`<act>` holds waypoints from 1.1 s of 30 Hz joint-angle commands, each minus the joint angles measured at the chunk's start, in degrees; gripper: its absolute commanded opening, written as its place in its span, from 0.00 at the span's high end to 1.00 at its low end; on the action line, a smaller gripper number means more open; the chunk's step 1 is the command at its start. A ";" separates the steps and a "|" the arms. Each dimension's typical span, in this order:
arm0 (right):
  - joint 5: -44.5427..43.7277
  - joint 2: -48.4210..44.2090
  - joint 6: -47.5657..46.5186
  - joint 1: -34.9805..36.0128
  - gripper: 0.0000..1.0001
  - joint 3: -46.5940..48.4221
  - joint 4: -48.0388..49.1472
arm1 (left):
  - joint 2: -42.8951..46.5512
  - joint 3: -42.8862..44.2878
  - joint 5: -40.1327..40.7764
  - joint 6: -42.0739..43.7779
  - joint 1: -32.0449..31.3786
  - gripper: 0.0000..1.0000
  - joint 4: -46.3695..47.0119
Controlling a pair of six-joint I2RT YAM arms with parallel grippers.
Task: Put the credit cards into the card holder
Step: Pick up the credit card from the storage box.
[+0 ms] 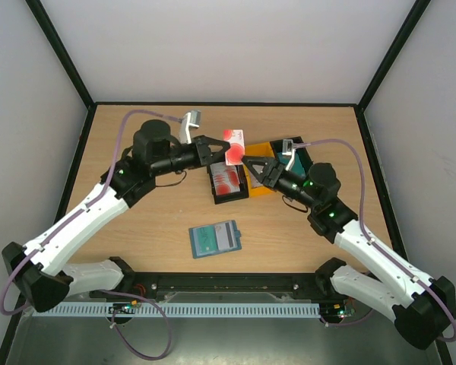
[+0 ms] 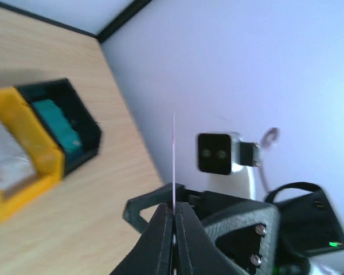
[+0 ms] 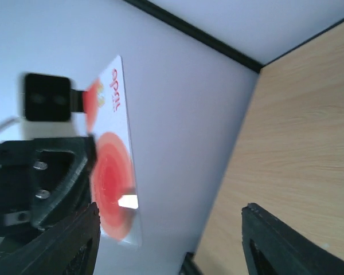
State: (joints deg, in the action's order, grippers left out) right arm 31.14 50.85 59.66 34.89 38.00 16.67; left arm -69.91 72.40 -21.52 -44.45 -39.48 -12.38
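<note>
My left gripper (image 1: 223,149) is shut on a red-and-white credit card (image 1: 234,147) and holds it upright in the air above the bins. In the left wrist view the card shows edge-on as a thin line (image 2: 174,154) between the shut fingers (image 2: 160,235). My right gripper (image 1: 248,165) is open, its tips close to the card's right side. In the right wrist view the card (image 3: 112,172) hangs at the left, near the left finger (image 3: 66,243). The blue-teal card holder (image 1: 214,239) lies flat on the table, nearer the arm bases, apart from both grippers.
A black bin (image 1: 229,196) with red-and-white cards sits under the held card. A yellow bin (image 2: 46,172) holds whitish-grey cards (image 2: 8,157). Beside it another black bin (image 2: 86,123) holds green-teal cards (image 2: 58,121). White walls enclose the wooden table (image 1: 159,220).
</note>
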 commanded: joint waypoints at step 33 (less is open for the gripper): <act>13.27 4.06 27.11 0.78 0.98 -0.40 16.54 | 7.31 -13.49 -11.62 -24.59 0.99 0.95 17.76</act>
State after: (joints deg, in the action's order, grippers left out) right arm 42.00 54.11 86.30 34.98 38.54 32.05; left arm -62.04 59.44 -31.44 -72.18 -38.52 4.73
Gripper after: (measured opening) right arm 0.022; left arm 0.098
